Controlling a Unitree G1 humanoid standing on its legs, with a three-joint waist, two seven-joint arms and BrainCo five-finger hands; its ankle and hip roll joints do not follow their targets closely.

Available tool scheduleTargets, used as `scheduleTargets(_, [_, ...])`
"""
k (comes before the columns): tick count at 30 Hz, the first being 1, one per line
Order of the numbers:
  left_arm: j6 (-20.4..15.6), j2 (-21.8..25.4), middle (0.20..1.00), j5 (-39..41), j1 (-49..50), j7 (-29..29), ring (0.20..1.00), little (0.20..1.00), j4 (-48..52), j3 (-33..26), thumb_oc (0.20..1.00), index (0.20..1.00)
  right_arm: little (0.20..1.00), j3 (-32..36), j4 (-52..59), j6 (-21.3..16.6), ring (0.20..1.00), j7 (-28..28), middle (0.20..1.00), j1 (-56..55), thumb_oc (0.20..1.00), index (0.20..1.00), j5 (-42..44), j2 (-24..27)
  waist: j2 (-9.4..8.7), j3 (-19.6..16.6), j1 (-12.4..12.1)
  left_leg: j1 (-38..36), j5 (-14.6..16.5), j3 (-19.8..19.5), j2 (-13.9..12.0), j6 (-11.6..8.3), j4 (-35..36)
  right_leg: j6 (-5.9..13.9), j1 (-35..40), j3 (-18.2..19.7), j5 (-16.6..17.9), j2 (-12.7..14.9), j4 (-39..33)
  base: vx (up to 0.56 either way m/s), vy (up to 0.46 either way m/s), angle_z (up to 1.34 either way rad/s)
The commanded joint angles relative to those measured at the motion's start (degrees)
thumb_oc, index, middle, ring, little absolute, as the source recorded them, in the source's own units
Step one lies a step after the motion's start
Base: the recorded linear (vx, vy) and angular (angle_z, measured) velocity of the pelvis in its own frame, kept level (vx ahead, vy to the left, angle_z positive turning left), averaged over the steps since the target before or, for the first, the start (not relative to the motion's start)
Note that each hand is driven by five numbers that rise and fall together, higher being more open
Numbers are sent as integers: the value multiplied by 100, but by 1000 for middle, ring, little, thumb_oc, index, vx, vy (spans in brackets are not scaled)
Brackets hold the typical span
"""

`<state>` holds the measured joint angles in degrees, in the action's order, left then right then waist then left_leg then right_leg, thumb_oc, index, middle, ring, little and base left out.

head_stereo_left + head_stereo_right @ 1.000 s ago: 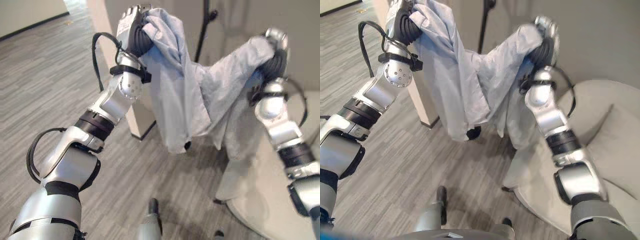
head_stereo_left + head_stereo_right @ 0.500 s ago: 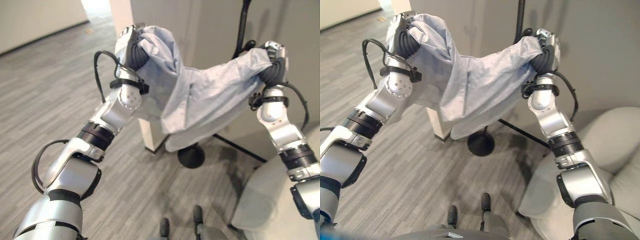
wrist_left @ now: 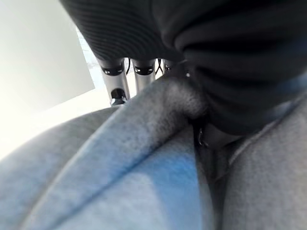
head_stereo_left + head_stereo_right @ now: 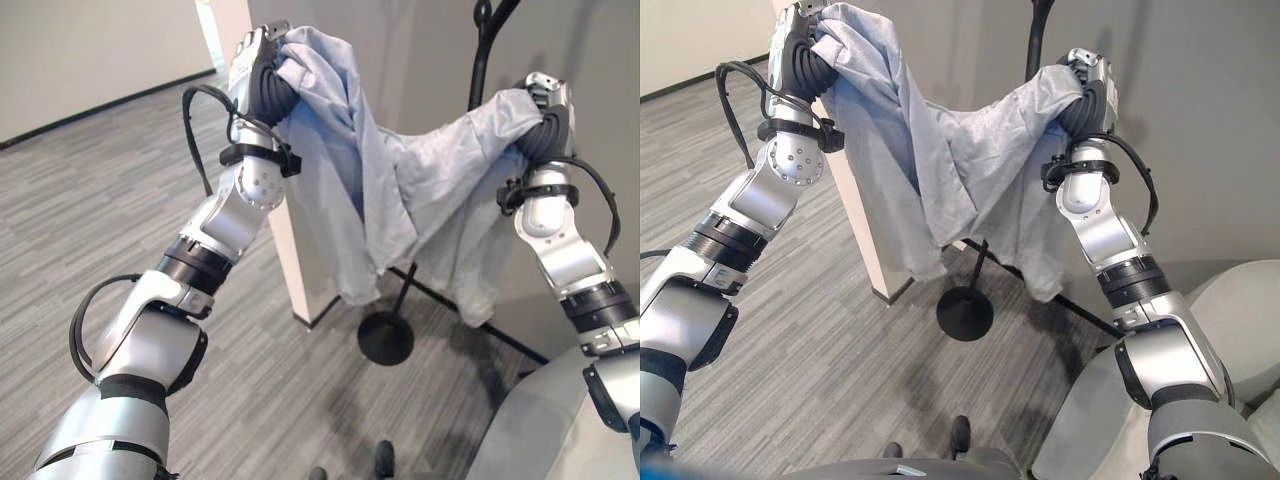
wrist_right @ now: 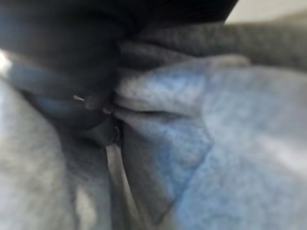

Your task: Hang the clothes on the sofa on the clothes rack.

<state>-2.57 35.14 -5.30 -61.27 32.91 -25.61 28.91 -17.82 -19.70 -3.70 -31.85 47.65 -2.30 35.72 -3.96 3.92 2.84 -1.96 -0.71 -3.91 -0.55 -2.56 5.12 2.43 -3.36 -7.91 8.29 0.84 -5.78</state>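
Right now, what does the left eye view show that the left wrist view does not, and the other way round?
The left eye view alone shows the rack with its round base, the sofa, the right hand gripping one end of the garment, and how the cloth sags between both hands. The left wrist view alone shows, from very close, the cloth bunched under the hand's dark cover. Both show the left hand holding the garment.

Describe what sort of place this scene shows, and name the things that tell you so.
Probably an office lounge or waiting area: grey striped carpet floor, a black coat stand, and a pale sofa beside plain walls.
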Motion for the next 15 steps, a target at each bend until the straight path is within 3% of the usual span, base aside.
scheduleTargets(1, [-227,190,200,-65,-468,166,200,200,-180,-11,200,200,200,103,4,-317,200,-75,200,472,200,200,42,289,202,-298,-205,194,-13,469,-236,-428,-53,911,550,-129,-816,148,93,-13,8,5])
scheduleTargets(10, [-267,169,200,-15,-469,107,200,200,-200,-3,200,200,200,67,-160,-271,200,-42,200,556,200,200,16,360,331,-402,-180,300,-7,614,34,-299,-78,964,606,-224,-771,272,115,18,91,18])
scheduleTargets(15, [-267,263,200,-7,-462,100,200,200,-168,-24,200,200,200,99,-112,-213,200,-60,200,543,200,200,-82,304,415,-432,-226,238,86,693,138,-173,-44,1039,503,-176,-831,474,345,35,133,-4])
